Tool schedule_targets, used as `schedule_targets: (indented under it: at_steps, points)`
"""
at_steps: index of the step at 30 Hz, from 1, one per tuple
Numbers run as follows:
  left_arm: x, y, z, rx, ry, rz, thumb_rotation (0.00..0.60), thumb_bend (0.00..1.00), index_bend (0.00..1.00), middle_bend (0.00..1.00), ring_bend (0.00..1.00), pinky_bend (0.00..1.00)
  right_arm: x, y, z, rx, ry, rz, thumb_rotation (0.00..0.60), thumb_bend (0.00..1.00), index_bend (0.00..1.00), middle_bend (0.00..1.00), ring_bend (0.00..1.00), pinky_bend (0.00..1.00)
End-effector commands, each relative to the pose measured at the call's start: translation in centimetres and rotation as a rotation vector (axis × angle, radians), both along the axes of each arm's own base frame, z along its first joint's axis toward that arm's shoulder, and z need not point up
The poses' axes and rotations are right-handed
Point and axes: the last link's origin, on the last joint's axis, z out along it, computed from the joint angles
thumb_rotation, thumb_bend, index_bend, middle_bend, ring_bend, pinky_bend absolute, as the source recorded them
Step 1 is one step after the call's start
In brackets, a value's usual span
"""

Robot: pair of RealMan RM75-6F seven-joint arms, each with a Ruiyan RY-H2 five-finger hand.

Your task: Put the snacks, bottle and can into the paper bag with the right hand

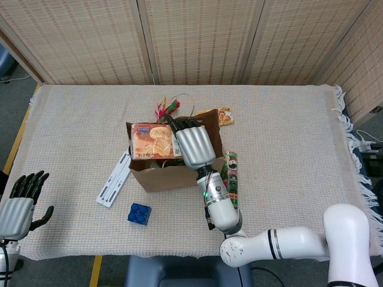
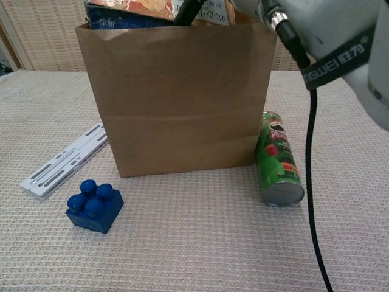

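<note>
— Where is the snack pack?

— At the mouth of the paper bag, flat, leaving your right hand.

— Which step?

— Lowering it in, by my reading. Next, draw the open hand away. The can lies beside the bag. Your left hand idles, fingers apart.

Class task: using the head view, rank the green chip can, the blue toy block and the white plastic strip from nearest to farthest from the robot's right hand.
Measured from the right hand over the bag:
1. Green chip can, lying just right of the bag.
2. White plastic strip, left of the bag.
3. Blue toy block, front left, nearest the table edge.
</note>
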Motion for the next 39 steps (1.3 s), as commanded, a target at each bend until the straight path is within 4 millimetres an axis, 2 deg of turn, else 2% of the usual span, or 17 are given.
schedule_targets:
  at_steps: [1, 6, 12, 16, 22, 25, 28, 34, 39]
  points:
    - [0.0, 0.0, 0.0, 0.001, 0.002, 0.001, 0.6, 0.38, 0.03, 0.0, 0.0, 0.0, -0.1, -0.2, 1.8, -0.014, -0.054, -0.005, 0.6, 0.07, 0.0, 0.06, 0.01, 0.15]
    - [0.0, 0.0, 0.0, 0.005, 0.008, 0.003, 0.6, 0.38, 0.03, 0.0, 0.0, 0.0, -1.7, -0.3, 5.2, -0.056, -0.089, -0.024, 0.6, 0.07, 0.0, 0.06, 0.01, 0.14]
    - [0.1, 0.0, -0.1, 0.01, 0.015, 0.004, 0.6, 0.38, 0.03, 0.0, 0.0, 0.0, -6.3, 0.6, 9.5, -0.065, -0.092, -0.069, 0.6, 0.07, 0.0, 0.06, 0.01, 0.13]
    - [0.1, -0.1, -0.1, 0.012, 0.018, 0.006, 0.6, 0.38, 0.03, 0.0, 0.0, 0.0, -10.9, 2.1, 11.7, -0.021, 0.074, -0.05, 0.6, 0.07, 0.0, 0.06, 0.01, 0.13]
    - [0.2, 0.0, -0.2, 0.018, 0.025, 0.009, 0.6, 0.38, 0.03, 0.0, 0.0, 0.0, -18.3, 4.1, 13.3, 0.091, 0.325, -0.017, 0.6, 0.07, 0.0, 0.06, 0.01, 0.13]
    - [0.2, 0.0, -0.2, 0.02, 0.028, 0.01, 0.6, 0.38, 0.03, 0.0, 0.0, 0.0, -21.0, 5.0, 12.9, 0.143, 0.426, 0.025, 0.6, 0.07, 0.0, 0.06, 0.01, 0.13]
    - [0.2, 0.0, -0.2, 0.023, 0.031, 0.012, 0.6, 0.38, 0.03, 0.0, 0.0, 0.0, -22.8, 6.0, 11.5, 0.194, 0.542, 0.112, 0.6, 0.07, 0.0, 0.06, 0.01, 0.13]
    - [0.2, 0.0, -0.2, 0.024, 0.03, 0.013, 0.6, 0.38, 0.03, 0.0, 0.0, 0.0, -24.5, 7.0, 7.4, 0.271, 0.717, 0.277, 0.6, 0.02, 0.0, 0.06, 0.01, 0.13]
    - [0.2, 0.0, -0.2, 0.021, 0.025, 0.013, 0.6, 0.38, 0.03, 0.0, 0.0, 0.0, -24.8, 7.1, 4.1, 0.343, 0.785, 0.334, 0.6, 0.02, 0.0, 0.06, 0.01, 0.12]
